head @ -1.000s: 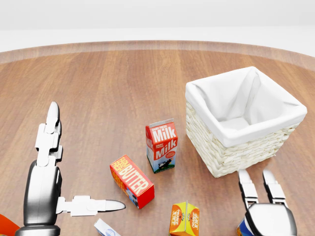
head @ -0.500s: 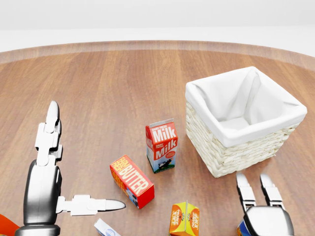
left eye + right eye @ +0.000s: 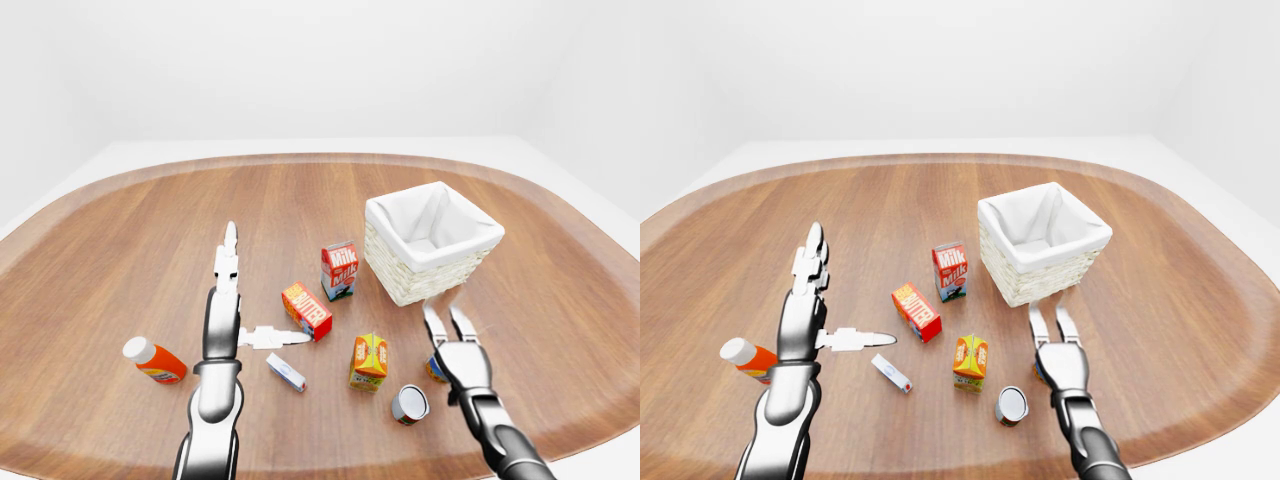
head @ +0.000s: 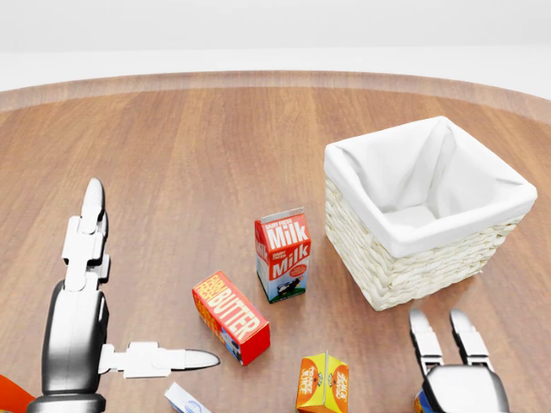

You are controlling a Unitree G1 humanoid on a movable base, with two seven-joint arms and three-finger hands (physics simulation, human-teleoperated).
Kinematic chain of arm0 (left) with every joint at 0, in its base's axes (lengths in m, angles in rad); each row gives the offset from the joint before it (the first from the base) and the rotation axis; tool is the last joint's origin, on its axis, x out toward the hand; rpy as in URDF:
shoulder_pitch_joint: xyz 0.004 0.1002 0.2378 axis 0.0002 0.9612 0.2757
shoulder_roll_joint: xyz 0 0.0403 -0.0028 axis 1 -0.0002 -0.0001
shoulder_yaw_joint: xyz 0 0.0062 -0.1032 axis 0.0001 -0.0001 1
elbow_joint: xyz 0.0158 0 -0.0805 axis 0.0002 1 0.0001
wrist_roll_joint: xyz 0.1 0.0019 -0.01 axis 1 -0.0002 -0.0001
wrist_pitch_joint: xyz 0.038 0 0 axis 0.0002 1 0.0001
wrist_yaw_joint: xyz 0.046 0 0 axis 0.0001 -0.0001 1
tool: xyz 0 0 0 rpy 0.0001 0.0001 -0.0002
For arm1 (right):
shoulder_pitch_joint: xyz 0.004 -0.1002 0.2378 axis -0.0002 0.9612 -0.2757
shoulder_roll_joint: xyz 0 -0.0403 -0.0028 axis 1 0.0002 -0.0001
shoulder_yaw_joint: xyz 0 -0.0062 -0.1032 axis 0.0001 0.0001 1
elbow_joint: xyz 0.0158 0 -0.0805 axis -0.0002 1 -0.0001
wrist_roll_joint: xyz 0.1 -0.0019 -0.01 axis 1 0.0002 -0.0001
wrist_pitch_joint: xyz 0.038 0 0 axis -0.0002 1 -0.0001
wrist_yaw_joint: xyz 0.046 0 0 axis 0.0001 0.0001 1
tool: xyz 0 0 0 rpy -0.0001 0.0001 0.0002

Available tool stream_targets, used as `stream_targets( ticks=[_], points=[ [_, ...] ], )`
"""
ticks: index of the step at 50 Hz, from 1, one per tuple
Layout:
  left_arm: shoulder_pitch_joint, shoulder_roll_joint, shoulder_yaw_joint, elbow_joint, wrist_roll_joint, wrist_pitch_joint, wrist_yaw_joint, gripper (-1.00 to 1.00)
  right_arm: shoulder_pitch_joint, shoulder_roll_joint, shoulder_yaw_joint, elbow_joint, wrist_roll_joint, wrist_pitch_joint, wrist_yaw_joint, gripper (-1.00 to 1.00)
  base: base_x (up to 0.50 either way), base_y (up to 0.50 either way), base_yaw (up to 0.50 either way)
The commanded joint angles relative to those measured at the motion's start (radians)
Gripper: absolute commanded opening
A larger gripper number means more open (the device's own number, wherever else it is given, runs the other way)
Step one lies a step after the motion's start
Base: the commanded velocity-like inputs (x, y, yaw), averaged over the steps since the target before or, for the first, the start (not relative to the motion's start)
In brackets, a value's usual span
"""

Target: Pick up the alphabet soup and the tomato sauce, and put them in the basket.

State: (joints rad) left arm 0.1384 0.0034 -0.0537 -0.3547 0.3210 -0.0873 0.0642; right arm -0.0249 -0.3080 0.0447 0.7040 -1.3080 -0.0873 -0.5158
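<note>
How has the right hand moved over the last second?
Yes. In the head view the right hand has slid toward the bottom edge and slightly left, away from the basket, which stays fixed.

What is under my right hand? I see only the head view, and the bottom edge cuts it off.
Observer: A can with a blue and orange label, mostly hidden by the right hand, whose fingers are open.
Operator: Is there any other can?
Observer: Yes, a second can stands upright, left of your wrist in the left-eye view.
Operator: And the red shape in my bottom left corner?
Observer: An orange bottle with a white cap, lying down.
</note>
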Motion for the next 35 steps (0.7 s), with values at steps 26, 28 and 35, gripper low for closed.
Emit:
stream_targets(
  ticks=[26,28,35],
  points=[
    [0.005,0.002,-0.001,-0.026,0.013,0.0,0.002,1.0,0.004,-0.004,0.003,0.006,0.009,0.0,0.005,-1.0,0.0,0.0,0.0],
    [0.006,0.004,0.0,-0.015,0.011,0.0,0.006,1.0,-0.003,-0.003,0.004,0.02,0.009,0.0,-0.003,-1.0,0.0,0.0,0.0],
    [0.008,0.005,0.0,-0.012,0.011,0.0,0.006,1.0,0.017,0.001,-0.002,-0.024,0.024,0.0,0.014,-1.0,0.0,0.0,0.0]
  ],
)
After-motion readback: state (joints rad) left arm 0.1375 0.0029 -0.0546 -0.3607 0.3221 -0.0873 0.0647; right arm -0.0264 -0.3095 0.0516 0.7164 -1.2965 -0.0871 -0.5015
